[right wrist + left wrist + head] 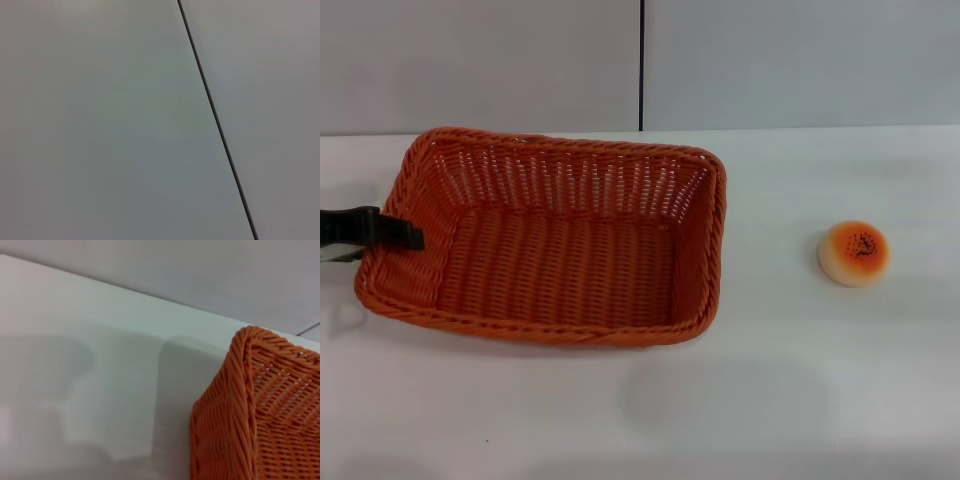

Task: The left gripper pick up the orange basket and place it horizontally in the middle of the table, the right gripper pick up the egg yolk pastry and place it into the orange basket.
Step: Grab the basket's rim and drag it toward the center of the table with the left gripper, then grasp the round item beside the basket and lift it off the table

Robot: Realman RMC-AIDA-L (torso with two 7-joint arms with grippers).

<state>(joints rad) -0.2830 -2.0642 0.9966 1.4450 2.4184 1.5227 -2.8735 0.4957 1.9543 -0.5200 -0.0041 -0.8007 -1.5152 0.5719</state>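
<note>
Orange basket (550,240) lay nearest the head camera, long side running across the white table (740,400), open side up, nothing inside. The seam in the grey wall (641,65) stood just behind its far rim.

Left gripper (405,237) reached in from the basket's left end, black fingers touching the braided rim at that short side. Whether they were clamped on the rim or apart: cannot tell. Left wrist view showed only one basket corner (250,405) close up, with bare table beside it; no fingers seen there.

Egg yolk pastry (854,253) sat on the table well apart from the basket, off its right end, domed browned top up, sesame specks in the centre.

Right gripper not seen. Right wrist view showed only grey wall and its dark seam (215,115).
</note>
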